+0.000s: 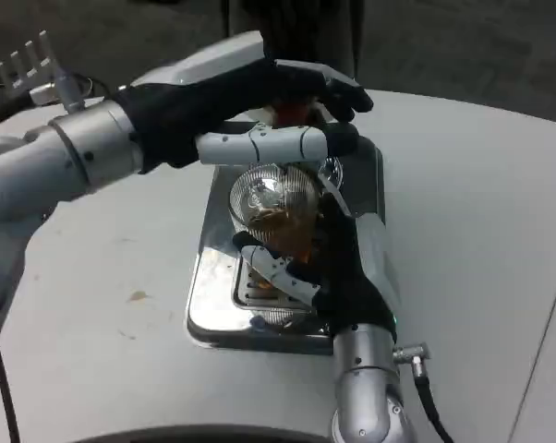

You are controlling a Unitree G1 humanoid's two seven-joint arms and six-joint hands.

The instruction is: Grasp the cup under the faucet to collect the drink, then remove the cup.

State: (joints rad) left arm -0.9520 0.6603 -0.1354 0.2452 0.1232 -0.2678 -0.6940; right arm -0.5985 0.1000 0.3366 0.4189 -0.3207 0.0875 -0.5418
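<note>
In the head view you see the right hand [338,277] reaching up from below with its fingers wrapped around the cup [292,242], which is held up above the steel drip tray [209,305] under the dispenser's tap and looks partly filled with amber drink. The left hand [278,115] lies over the dispenser's top, its fingers closed on the part up there, probably the tap control. Your risk is spilling: pull the cup away while drink flows, or tilt it, and the table [472,240] gets wet.

head view | high, looking down | close over white table [481,231]
</note>
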